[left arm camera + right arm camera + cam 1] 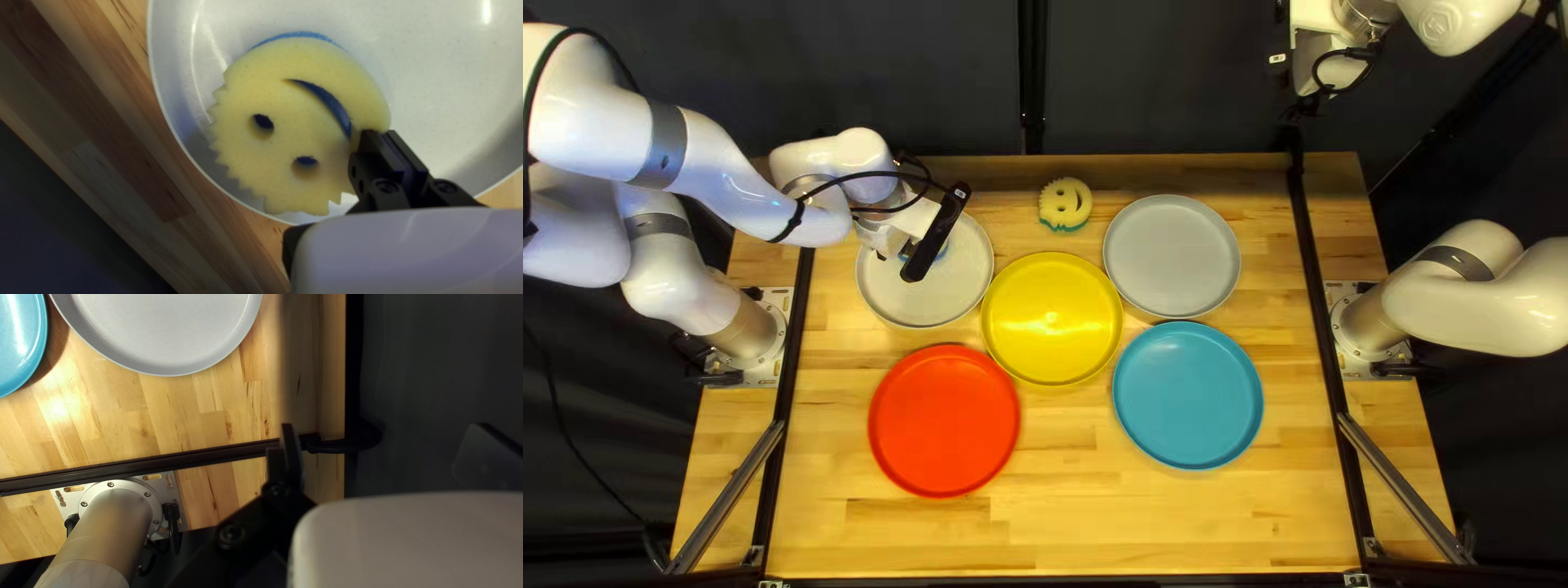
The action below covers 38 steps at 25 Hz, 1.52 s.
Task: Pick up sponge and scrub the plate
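Over the white plate [899,305] at the back left, my left gripper [893,231] hides most of a sponge. In the left wrist view, the gripper [381,137] is shut on the edge of this round yellow sponge [245,158], beside its curved mouth slot. The sponge has a blue underside and lies over the white plate [436,65], near its rim. My right gripper [1300,109] is up beyond the table's far edge; in the right wrist view this gripper [384,433] stands open with nothing between its fingers.
A second face-shaped sponge [1056,203] lies at the table's back. Yellow [1051,354], red [942,436], blue [1187,403] and grey [1173,261] plates are on the table [1133,523]. Dark rails run along both sides.
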### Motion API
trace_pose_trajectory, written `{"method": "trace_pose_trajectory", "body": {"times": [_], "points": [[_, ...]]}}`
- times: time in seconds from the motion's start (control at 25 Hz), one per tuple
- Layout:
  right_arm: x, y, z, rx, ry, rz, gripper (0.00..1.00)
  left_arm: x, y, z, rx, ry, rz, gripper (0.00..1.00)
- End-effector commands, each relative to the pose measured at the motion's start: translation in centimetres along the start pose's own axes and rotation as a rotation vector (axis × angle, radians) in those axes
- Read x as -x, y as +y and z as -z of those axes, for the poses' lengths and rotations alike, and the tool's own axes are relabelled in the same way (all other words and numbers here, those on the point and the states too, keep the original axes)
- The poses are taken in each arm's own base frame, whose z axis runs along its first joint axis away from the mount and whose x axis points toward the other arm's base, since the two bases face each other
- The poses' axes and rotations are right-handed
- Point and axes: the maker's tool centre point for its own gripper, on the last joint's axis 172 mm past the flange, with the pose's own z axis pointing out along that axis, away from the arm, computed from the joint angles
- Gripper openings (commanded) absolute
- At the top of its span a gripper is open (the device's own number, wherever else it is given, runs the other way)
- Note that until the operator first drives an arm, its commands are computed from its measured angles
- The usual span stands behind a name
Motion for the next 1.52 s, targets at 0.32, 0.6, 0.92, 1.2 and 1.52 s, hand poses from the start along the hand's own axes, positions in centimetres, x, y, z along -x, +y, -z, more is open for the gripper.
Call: {"method": "trace_pose_trajectory", "body": {"times": [0.32, 0.6, 0.92, 1.2, 1.52], "points": [[0.0, 0.0, 0.0, 0.0, 0.0, 0.0, 1.0, -7.2, 3.6, 0.9, -0.025, 0.033, -0.044, 0.0], [0.0, 0.0, 0.0, 0.0, 0.0, 0.0, 1.0, -4.3, 4.4, 1.6, -0.028, 0.025, -0.029, 0.0], [0.0, 0.0, 0.0, 0.0, 0.0, 0.0, 1.0, 1.3, 2.4, 0.9, 0.008, 0.007, 0.011, 0.0], [0.0, 0.0, 0.0, 0.0, 0.0, 0.0, 1.0, 2.9, 2.0, 0.4, 0.035, -0.009, 0.027, 0.0], [0.0, 0.0, 0.0, 0.0, 0.0, 0.0, 1.0, -1.9, 4.1, -0.5, 0.036, 0.008, -0.007, 0.0]]}}
